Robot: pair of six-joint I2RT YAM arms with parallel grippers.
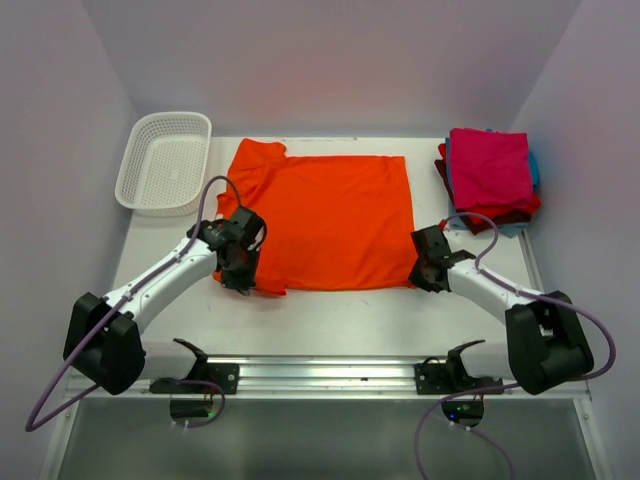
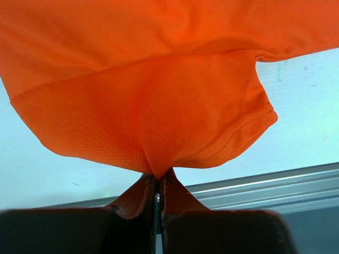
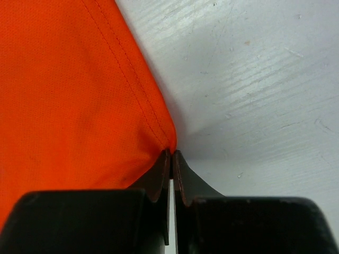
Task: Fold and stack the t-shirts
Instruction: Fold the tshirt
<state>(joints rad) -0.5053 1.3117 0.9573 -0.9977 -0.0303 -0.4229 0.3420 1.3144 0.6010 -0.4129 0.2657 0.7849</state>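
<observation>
While the white plastic lattice basket (image 1: 163, 165) sits far left, the left gripper (image 2: 158, 177) pinches the near-left corner of the bright orange cloth t-shirt (image 1: 330, 220), which is spread flat at centre. The right gripper (image 3: 172, 153) pinches its near-right hem corner. A magenta-topped stack of folded cloth tees (image 1: 490, 170) lies far right.

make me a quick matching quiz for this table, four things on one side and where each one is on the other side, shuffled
Column 1
1. white basket
2. stack of folded t-shirts
3. left claw
4. right claw

Column 2
a. shut on the near right corner of the orange t-shirt
b. far left of the table
c. shut on the near left edge of the orange t-shirt
d. far right of the table

Pairs: 1-b, 2-d, 3-c, 4-a
</observation>
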